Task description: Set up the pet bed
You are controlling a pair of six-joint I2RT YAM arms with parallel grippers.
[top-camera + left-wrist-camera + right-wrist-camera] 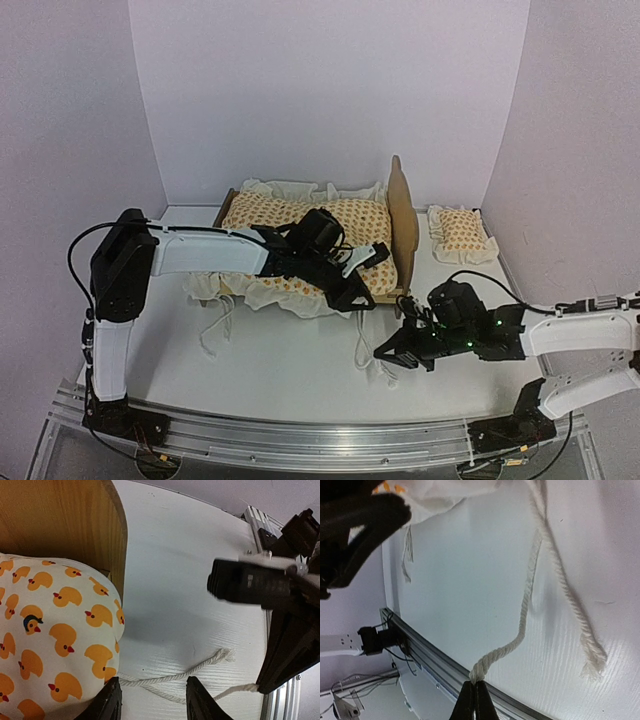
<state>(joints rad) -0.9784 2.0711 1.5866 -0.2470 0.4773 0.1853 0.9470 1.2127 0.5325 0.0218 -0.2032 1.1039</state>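
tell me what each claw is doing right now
left claw: open, holding nothing
right claw: closed on the end of the white cord

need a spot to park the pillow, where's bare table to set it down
Biggest bare table: in front of the pet bed, between the mattress ties and the aluminium rail. Crowded right of the headboard: pillow, right gripper pinching a cord; left gripper open over the mattress.

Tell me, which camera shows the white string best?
The right wrist view: the white string fills the picture, its end pinched in the shut right gripper. The left wrist view shows two strands crossing over the table. From the top it is thin and faint.
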